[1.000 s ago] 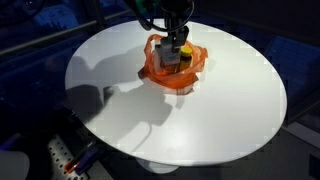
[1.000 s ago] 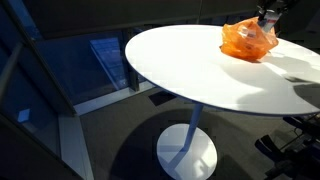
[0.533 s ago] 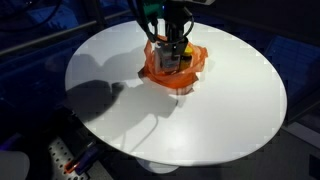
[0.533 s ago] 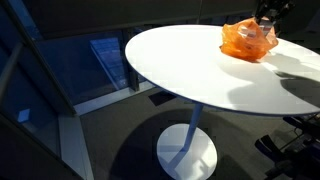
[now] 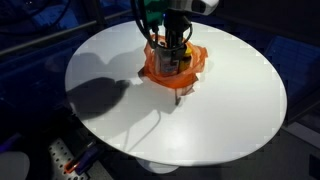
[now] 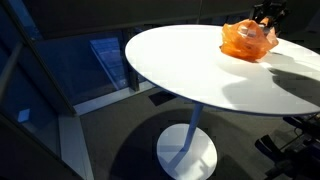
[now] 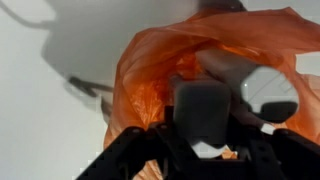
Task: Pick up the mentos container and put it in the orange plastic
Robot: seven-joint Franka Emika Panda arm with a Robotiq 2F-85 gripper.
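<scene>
Round white surface (image 5: 235,110) on a pedestal base (image 6: 188,152), dark room around it. Crumpled orange plastic bag (image 5: 158,68) lying on the surface, past the middle toward the far rim in an exterior view. Same orange plastic bag (image 6: 245,42) close to the frame's right edge in an exterior view, open side up.

End effector (image 5: 177,45) pointing straight down, right over the bag mouth, tips dipped between the raised orange folds. From the other side, end effector (image 6: 268,14) just above the bag's top edge, partly cut off by the frame.

Mentos container (image 5: 177,62) inside the bag, directly under the tips: pale grey-yellow block, orange plastic wrapped around it on every side.

Wrist view: mentos container (image 7: 205,105) boxy, light grey, centred, nested in orange folds. Dark fingers (image 7: 135,160) angling in from the bottom corners, one on each side of the block. Pads and container walls too blurred to separate, so cannot tell whether clamped on it or parted around it. Container's underside hidden by plastic; resting or hanging not clear.

Arm shadow (image 5: 100,95) spread across the surface, beside the bag, reaching right up to it.
</scene>
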